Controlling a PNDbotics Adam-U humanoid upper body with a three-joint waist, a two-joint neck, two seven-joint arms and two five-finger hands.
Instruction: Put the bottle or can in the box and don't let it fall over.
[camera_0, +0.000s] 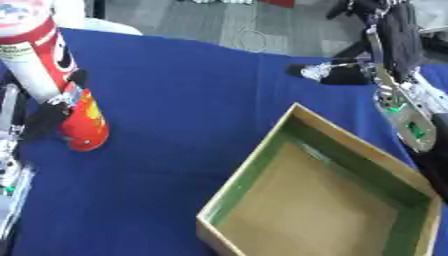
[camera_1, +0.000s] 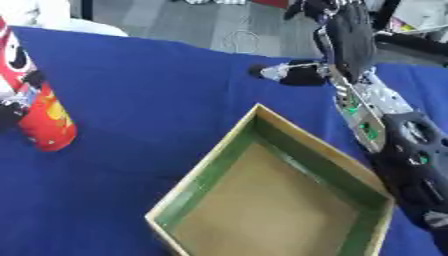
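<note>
Left robot hand (camera_0: 52, 112) clamps the red can (camera_0: 83, 125), standing on the desk (camera_0: 192, 100); right robot hand (camera_1: 350, 35) idles, fingers partly curled. Next: lift upright toward the box (camera_1: 219, 160).

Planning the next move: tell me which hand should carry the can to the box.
Left. The left hand's fingers are already curled around the tall red and white cylindrical can, upright on the blue cloth. The right hand hangs partly open beyond the empty green-lined cardboard box, holding nothing.

red-and-white can (camera_0: 39, 55), blue tablecloth (camera_0: 192, 100), tan box (camera_0: 319, 200) with green inner walls
</note>
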